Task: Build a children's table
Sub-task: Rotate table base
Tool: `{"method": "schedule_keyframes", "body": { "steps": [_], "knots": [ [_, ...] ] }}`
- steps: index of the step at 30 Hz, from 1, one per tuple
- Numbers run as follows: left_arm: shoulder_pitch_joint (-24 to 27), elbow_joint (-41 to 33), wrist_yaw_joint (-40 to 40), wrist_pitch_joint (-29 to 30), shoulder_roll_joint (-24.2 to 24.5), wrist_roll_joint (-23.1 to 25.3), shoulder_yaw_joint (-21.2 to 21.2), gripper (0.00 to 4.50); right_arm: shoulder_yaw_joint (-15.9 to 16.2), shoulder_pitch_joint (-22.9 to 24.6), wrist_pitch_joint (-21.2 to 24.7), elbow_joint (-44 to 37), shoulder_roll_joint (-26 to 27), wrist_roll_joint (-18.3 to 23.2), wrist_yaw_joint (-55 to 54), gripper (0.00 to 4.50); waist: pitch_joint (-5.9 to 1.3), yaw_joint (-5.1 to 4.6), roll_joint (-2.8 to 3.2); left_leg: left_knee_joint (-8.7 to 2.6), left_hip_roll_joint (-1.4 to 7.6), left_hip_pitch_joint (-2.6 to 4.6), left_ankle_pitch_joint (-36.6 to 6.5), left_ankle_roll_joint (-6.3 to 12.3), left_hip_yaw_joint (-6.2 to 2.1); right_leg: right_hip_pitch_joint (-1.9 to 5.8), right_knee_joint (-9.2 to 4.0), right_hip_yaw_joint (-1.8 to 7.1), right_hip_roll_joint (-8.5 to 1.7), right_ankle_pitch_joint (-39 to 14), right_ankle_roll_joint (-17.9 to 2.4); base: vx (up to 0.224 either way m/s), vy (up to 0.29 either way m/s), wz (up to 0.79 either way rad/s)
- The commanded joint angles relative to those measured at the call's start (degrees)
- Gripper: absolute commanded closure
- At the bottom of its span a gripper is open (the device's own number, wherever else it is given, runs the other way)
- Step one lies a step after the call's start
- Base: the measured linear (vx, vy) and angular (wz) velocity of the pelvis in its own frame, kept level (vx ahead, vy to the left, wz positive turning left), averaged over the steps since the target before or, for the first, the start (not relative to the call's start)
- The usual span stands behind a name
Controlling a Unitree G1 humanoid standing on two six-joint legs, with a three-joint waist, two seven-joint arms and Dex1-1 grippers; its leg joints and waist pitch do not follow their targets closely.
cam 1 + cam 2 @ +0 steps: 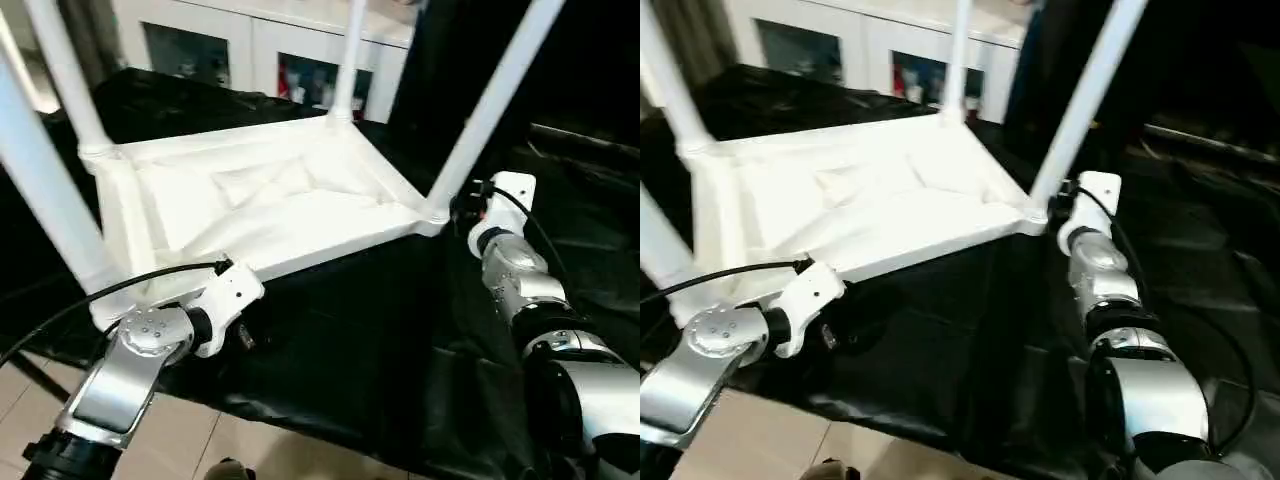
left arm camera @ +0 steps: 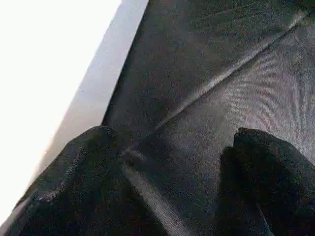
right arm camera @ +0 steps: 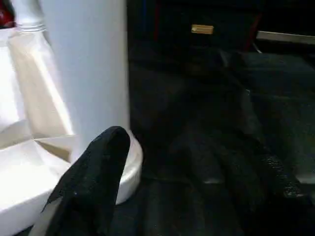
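Grippers flank inverted table [image 1: 260, 200], 4 legs up.

I'm looking into what reads as a furnished indoor room used for robot trials rather than a workshop. A white cabinet [image 1: 270, 45] with glass doors stands along the far wall, with small coloured items behind the glass. The desk [image 1: 350, 340] is draped in black cloth, and pale floor tiles [image 1: 190, 440] show beneath its near edge.
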Motion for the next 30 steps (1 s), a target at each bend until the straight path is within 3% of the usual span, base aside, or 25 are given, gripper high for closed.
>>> {"method": "schedule_keyframes", "body": {
  "steps": [1, 3, 5, 7, 8, 9, 10, 11, 12, 13, 14, 16, 17, 18, 19, 21, 22, 24, 25, 26, 30],
  "knots": [
    [1.6, -1.5, -0.2, -1.6, 1.1, -0.9, 1.9, 0.06, -1.3, -1.2, -0.8, 1.1, -1.6, 0.4, -0.3, 1.44, -4.13, 0.13, 0.39, -3.91, 2.45, 1.08, -13.9, -1.11, -1.34, 2.43, -3.93, 3.3, -3.65, -9.7, -9.2, 0.0, 0.0, 0.0],
    [3.0, -3.3, -0.9, -1.8, 0.9, -3.1, 3.9, 0.06, -1.6, -1.0, -0.9, 1.2, -1.8, 0.3, -0.1, 1.44, -4.09, 0.03, 0.45, -3.88, 2.44, 1.19, -14.3, -1.17, -1.28, 2.32, -3.9, 3.29, -3.53, -10.1, -9.4, 0.0, 0.0, 0.0],
    [7.7, -10.4, -5.0, 1.9, 1.6, -11.0, 8.7, 0.06, -1.2, 0.0, -0.6, 0.6, -1.6, 0.0, 1.4, 1.44, -4.07, -0.06, 0.37, -3.97, 2.63, 1.23, -15.2, -1.54, -1.39, 2.32, -3.8, 3.21, -3.7, -10.6, -10.0, 0.0, 0.0, 0.0],
    [10.1, -13.0, -7.1, 4.0, 3.1, -13.4, 10.3, 0.06, -0.5, 0.7, -0.3, -0.1, -1.2, -0.2, 3.5, 1.44, -3.93, -0.23, 0.4, -3.96, 2.69, 1.05, -15.7, -1.29, -1.39, 2.31, -3.75, 3.25, -3.68, -10.6, -10.4, 0.0, 0.0, 0.0],
    [11.4, -14.1, -8.2, 5.1, 4.1, -14.2, 11.0, 0.06, 0.1, 1.1, -0.3, -0.5, -0.9, -0.4, 4.7, 1.44, -3.69, -0.3, 0.41, -4.04, 2.54, 1.32, -17.1, -1.04, -1.22, 1.86, -4.22, 3.27, -3.29, -12.7, -9.9, 0.0, 0.0, 0.0],
    [14.2, -15.9, -10.2, 6.6, 6.6, -15.5, 12.6, 0.06, 1.7, 2.0, -0.5, -1.8, -0.2, -1.2, 7.6, 1.44, -3.76, -0.35, 0.7, -3.88, 2.53, 1.25, -17.6, -1.06, -1.3, 1.92, -4.02, 3.34, -3.47, -13.2, -9.9, 0.0, 0.0, 0.0],
    [15.6, -16.6, -11.1, 7.0, 7.8, -16.0, 13.4, 0.06, 2.6, 2.5, -0.8, -2.3, 0.1, -1.8, 9.1, 1.44, -3.43, -0.63, 0.47, -4.3, 2.57, 0.72, -18.6, -1.07, -1.55, 2.11, -4.4, 3.28, -3.44, -16.4, -8.9, 0.0, 0.0, 0.0],
    [17.0, -17.0, -11.8, 7.8, 9.2, -16.2, 14.9, 0.06, 3.8, 3.4, -0.8, -3.5, 0.6, -2.2, 11.3, 1.44, -3.44, -0.53, 0.61, -4.3, 2.64, 1.15, -19.4, -1.27, -1.57, 1.83, -4.64, 3.3, -3.44, -17.9, -8.4, 0.0, 0.0, 0.0],
    [19.0, -17.6, -12.9, 8.9, 10.9, -16.7, 17.3, 0.06, 5.5, 4.8, -0.6, -5.3, 1.3, -2.7, 14.4, 1.44, -3.38, -0.45, 1.12, -4.22, 2.68, 1.59, -20.6, -1.65, -1.53, 1.4, -4.8, 3.49, -3.35, -18.5, -8.3, 0.0, 0.0, 0.0],
    [20.5, -18.0, -13.7, 10.0, 12.2, -17.4, 19.3, 0.06, 6.5, 5.8, -0.4, -6.4, 1.8, -2.9, 16.4, 1.44, -3.12, -0.73, 1.05, -4.58, 2.78, 1.26, -22.0, -2.1, -1.83, 1.59, -4.94, 3.44, -3.31, -20.4, -8.1, 0.0, 0.0, 0.0],
    [22.6, -18.6, -15.0, 12.0, 13.6, -18.6, 22.6, 0.06, 7.6, 7.2, -0.2, -7.5, 2.4, -3.3, 18.2, 1.44, -3.06, -0.63, 1.33, -4.53, 2.83, 1.81, -24.0, -2.65, -1.81, 1.1, -5.27, 3.57, -3.39, -22.0, -8.0, 0.0, 0.0, 0.0],
    [25.3, -19.2, -16.9, 14.1, 15.6, -19.9, 26.3, 0.06, 8.3, 8.4, 0.0, -7.8, 3.0, -3.7, 18.8, 1.44, -3.04, -0.71, 1.42, -4.7, 2.83, 1.68, -24.3, -2.94, -2.03, 1.29, -5.19, 3.61, -3.45, -22.2, -8.3, 0.0, 0.0, 0.0],
    [27.1, -19.7, -18.0, 14.9, 16.9, -20.6, 28.1, 0.06, 8.5, 8.8, 0.3, -7.9, 3.3, -3.9, 18.9, 1.44, -2.96, -0.55, 1.7, -4.79, 3.0, 2.32, -26.0, -3.6, -2.04, 0.78, -5.31, 3.68, -3.32, -22.2, -8.7, 0.0, 0.0, 0.0],
    [29.6, -20.2, -19.3, 16.7, 18.5, -22.0, 31.4, 0.06, 8.9, 9.5, 0.3, -7.9, 3.7, -4.4, 18.8, 1.44, -2.8, -0.57, 1.83, -4.96, 3.0, 2.28, -27.4, -3.97, -2.11, 0.76, -5.29, 3.67, -3.26, -22.4, -8.9, 0.0, 0.0, 0.0],
    [29.6, -20.2, -19.3, 16.7, 18.5, -22.0, 31.4, 0.06, 8.9, 9.5, 0.3, -7.9, 3.7, -4.4, 18.8, 1.44, -2.83, -0.6, 1.76, -4.97, 2.98, 2.27, -27.8, -4.04, -2.12, 0.8, -5.29, 3.69, -3.29, -22.5, -8.9, 0.0, 0.0, 0.0],
    [31.8, -18.9, -20.6, 17.5, 20.2, -22.0, 35.6, 0.06, 9.6, 10.4, 0.6, -8.5, 4.1, -4.8, 19.4, 1.44, -2.69, -0.51, 1.87, -4.98, 2.93, 2.55, -29.0, -4.28, -2.1, 0.53, -5.51, 3.79, -3.27, -23.0, -8.7, 0.0, 0.0, 0.0],
    [32.1, -18.6, -20.7, 17.5, 20.5, -21.9, 36.2, 0.06, 9.7, 10.5, 0.7, -8.6, 4.1, -4.8, 19.4, 1.44, -2.61, -0.56, 1.9, -4.99, 2.87, 2.39, -29.2, -4.25, -2.17, 0.61, -5.55, 3.84, -3.37, -23.4, -8.6, 0.0, 0.0, 0.0],
    [34.1, -13.5, -21.7, 14.6, 24.1, -19.3, 43.5, 0.06, 11.0, 12.2, 2.1, -10.7, 4.2, -5.7, 19.9, 1.44, -2.55, -0.52, 1.62, -5.0, 2.69, 2.12, -28.5, -3.75, -2.27, 0.79, -5.88, 3.96, -3.58, -25.0, -7.6, 0.0, 0.0, 0.0],
    [34.1, -13.5, -21.7, 14.6, 24.1, -19.3, 43.5, 0.06, 11.0, 12.2, 2.1, -10.7, 4.2, -5.7, 19.9, 1.44, -2.56, -0.67, 1.7, -5.06, 2.67, 2.03, -28.1, -3.69, -2.39, 0.94, -5.92, 4.02, -3.61, -26.0, -7.1, 0.0, 0.0, 0.0],
    [32.9, -10.1, -21.5, 12.6, 25.2, -18.6, 46.7, 0.06, 11.6, 12.6, 2.4, -10.6, 4.0, -6.5, 19.7, 1.44, -2.47, -0.57, 1.87, -5.12, 2.72, 2.4, -29.0, -3.96, -2.58, 0.68, -6.21, 3.94, -3.59, -27.1, -6.9, 0.0, 0.0, 0.0],
    [29.6, -5.8, -21.5, 12.2, 27.3, -21.4, 52.5, 0.06, 12.0, 13.0, 2.6, -10.7, 4.0, -7.0, 19.8, 1.44, -2.39, -0.65, 2.03, -5.35, 2.83, 2.98, -33.2, -5.08, -2.9, 0.29, -6.08, 3.8, -3.41, -27.7, -7.4, 0.0, 0.0, 0.0]
  ]
}}
